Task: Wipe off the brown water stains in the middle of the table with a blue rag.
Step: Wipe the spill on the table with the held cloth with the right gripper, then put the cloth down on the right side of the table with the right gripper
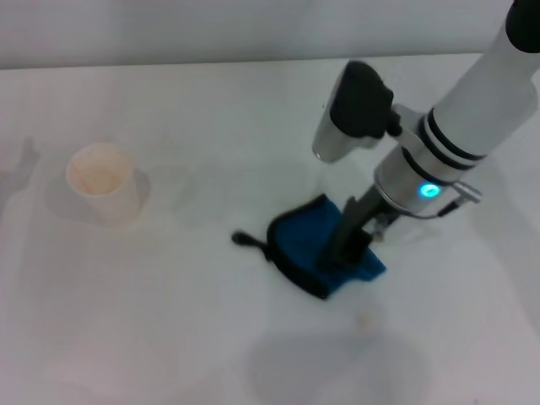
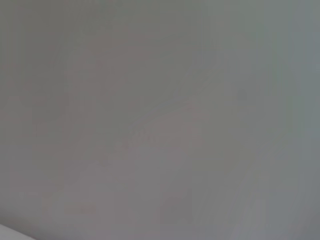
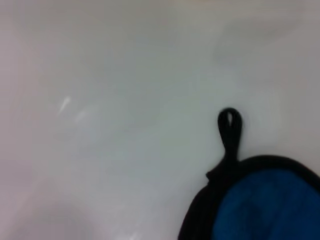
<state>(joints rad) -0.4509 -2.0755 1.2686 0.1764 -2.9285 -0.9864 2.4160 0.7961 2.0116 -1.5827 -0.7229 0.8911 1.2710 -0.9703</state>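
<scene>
The right pincer presses down on the rag mid-tabletop, seemingly clamped on it, mid-wipe. A faint tan stain still shows; next, wipe the rag over it.

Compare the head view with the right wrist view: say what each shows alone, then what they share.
Only the head view shows the right gripper down on the rag, a paper cup off to the robot's left, and a faint tan spot nearer the robot than the rag. Only the right wrist view shows the loop tab's open eye. Both show the rag, its black trim and the table. No brown puddle shows in either.
</scene>
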